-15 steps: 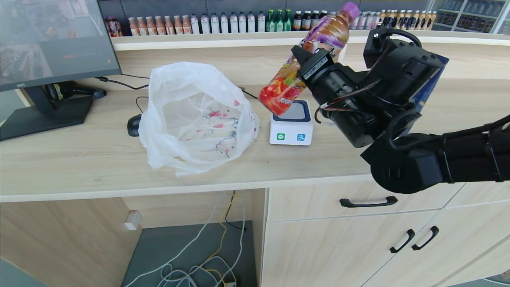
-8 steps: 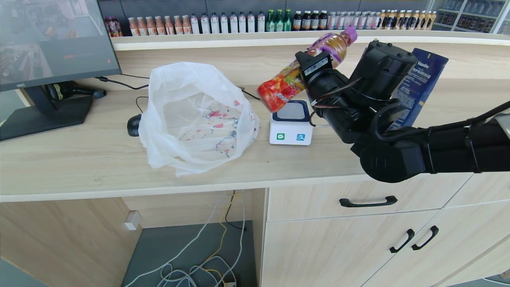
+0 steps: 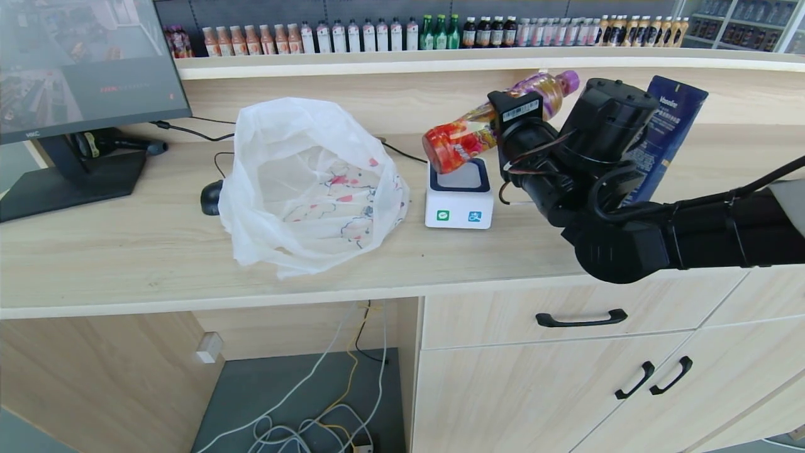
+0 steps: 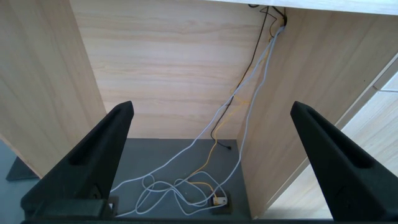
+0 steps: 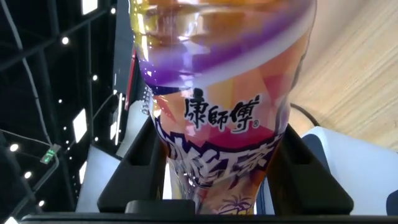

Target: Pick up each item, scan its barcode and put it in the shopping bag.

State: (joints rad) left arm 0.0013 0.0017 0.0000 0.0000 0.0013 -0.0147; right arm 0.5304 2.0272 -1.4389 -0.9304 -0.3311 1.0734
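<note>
**Right end effector.** The right gripper (image 3: 517, 116) is closed on the bottle (image 3: 465, 135), with one finger on each side of the bottle's mid-section. In the right wrist view the gripper (image 5: 217, 183) clamps the labelled body of the bottle (image 5: 217, 93), and both fingers (image 5: 134, 168) are pressed against its sides.

**Bottle position and orientation.**
- The bottle is held clear of the counter (image 3: 126, 251).
- Its long axis lies close to horizontal, at a shallow tilt.
- The purple cap end points to the robot's right and sits higher.
- The red base end points to the robot's left and sits lower.
- The base end appears to rest on top of the scanner (image 3: 459, 195).

**Left end effector.** The left gripper (image 4: 211, 155) has its fingers spread wide and holds nothing. It faces the recess under the counter, where cables (image 4: 205, 186) lie on the floor.

**Surroundings.**
- The shopping bag (image 3: 314, 182) stands on the counter just beside the scanner, on the robot's left, with its mouth open.
- A mouse (image 3: 212, 197) lies at the bag's far left side.
- A monitor (image 3: 82, 63) stands further left.
- A blue box (image 3: 666, 126) stands upright behind the right arm.
</note>
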